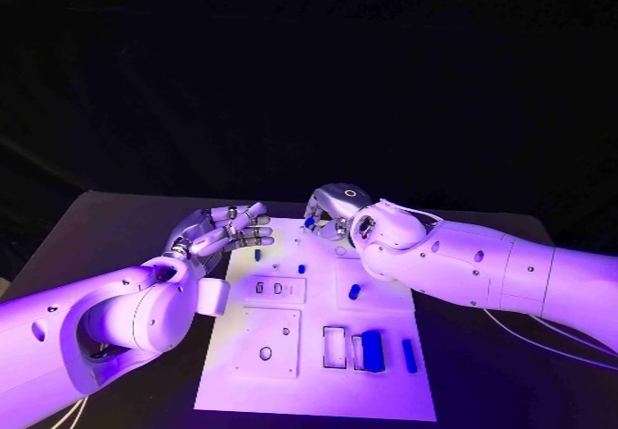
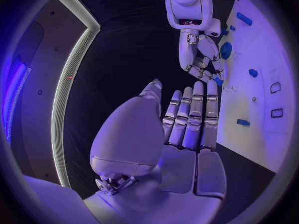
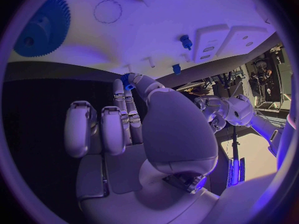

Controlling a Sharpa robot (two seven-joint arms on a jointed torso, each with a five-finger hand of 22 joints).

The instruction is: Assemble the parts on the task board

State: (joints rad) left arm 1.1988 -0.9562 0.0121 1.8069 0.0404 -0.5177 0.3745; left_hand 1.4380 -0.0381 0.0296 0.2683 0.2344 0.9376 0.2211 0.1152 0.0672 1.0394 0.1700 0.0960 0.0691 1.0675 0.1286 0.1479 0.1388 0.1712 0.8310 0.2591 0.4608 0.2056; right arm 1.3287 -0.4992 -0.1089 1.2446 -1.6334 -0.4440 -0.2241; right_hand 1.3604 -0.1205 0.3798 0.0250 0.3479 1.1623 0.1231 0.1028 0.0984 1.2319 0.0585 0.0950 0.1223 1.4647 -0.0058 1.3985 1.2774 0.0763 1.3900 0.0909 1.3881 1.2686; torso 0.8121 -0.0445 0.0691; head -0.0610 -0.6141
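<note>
The white task board (image 1: 322, 375) lies in the middle of the black table. My right hand (image 1: 332, 214) is at the board's far edge and pinches a small blue part (image 3: 127, 80) between thumb and fingertip; the left wrist view shows the same part (image 2: 218, 80) at its fingertips. A blue gear (image 3: 40, 27) lies flat on the board close to that hand. My left hand (image 1: 226, 231) hovers over the board's far left corner with fingers stretched out straight (image 2: 190, 119), holding nothing. A blue peg (image 1: 302, 267) and a short blue piece (image 1: 354, 290) stand mid-board.
A long blue block (image 1: 372, 350) sits in a slot near the board's front, with a thin blue bar (image 1: 410, 355) to its right. Raised white plates with holes (image 1: 273, 289) occupy the board's left half. Black table (image 1: 104, 232) surrounds the board.
</note>
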